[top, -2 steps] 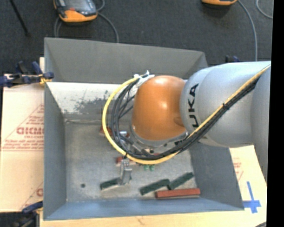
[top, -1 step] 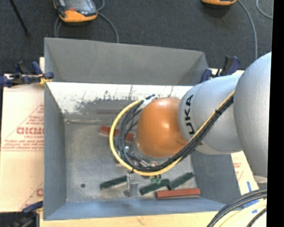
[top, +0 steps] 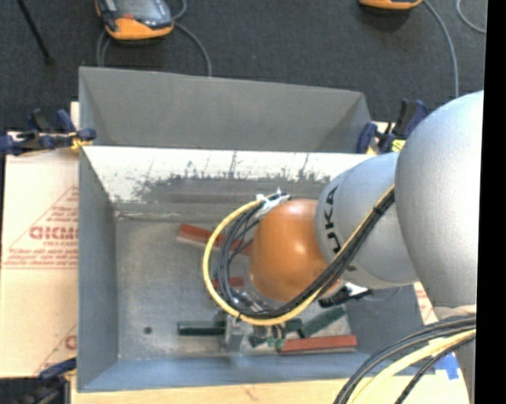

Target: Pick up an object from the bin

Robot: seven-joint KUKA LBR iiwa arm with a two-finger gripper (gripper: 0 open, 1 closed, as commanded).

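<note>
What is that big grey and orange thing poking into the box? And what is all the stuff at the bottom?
That is a robot arm. It reaches in from the right side of the picture, and the camera looks down on it from above. The orange ball is a cover on its wrist, and the loops around it are its cables. At the tip is the gripper, the robot's hand, low down near the front of the grey metal bin. Small things lie on the bin's floor: a dark green stick right beside the gripper, a flat red strip on its other side, and another red piece farther back. I cannot tell whether it has grabbed anything.
</note>
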